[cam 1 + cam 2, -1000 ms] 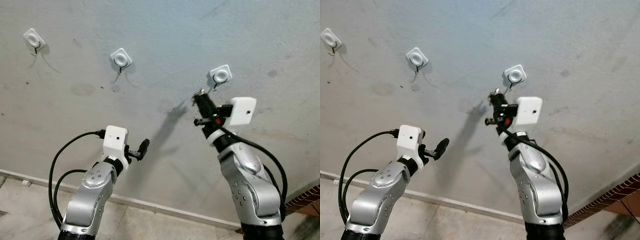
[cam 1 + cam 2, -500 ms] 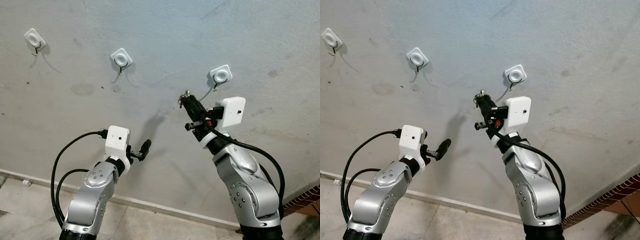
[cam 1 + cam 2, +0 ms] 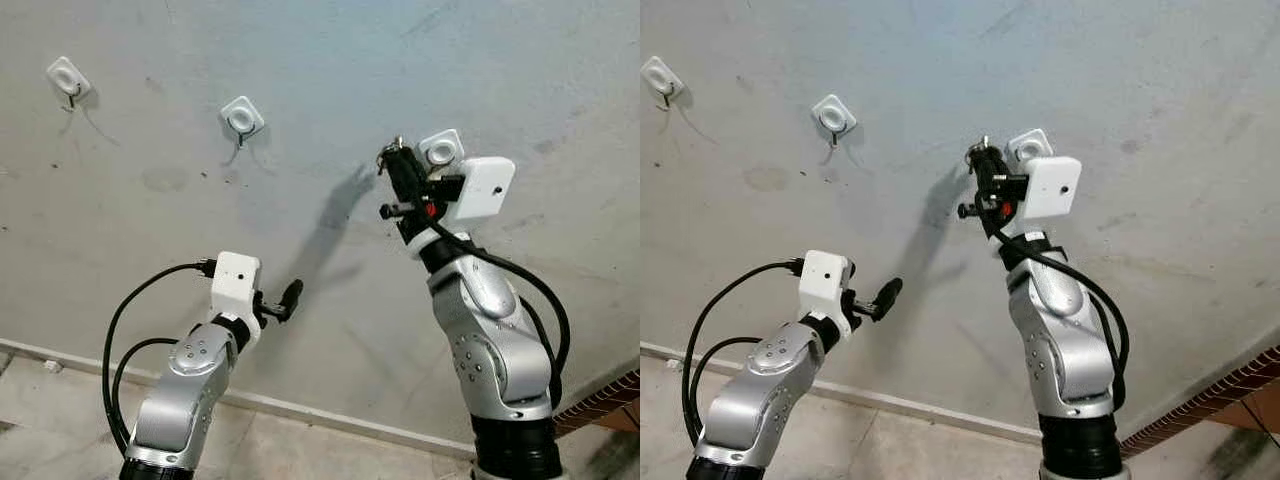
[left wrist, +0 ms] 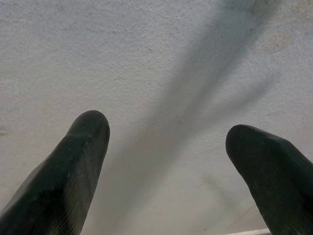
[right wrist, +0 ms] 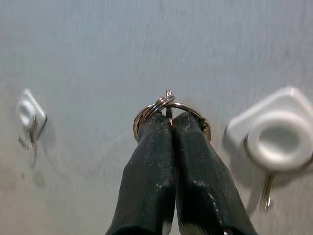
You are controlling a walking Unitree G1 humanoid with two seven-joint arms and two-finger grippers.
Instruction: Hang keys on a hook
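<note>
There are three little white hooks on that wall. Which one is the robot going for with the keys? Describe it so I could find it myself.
Look at the grey wall, where three square white hooks sit in a row sloping down to the right. The one you want is the right hook, lowest of the three. Unlike the left hook and middle hook, it has the right tool beside it, pinching a key ring.
</note>
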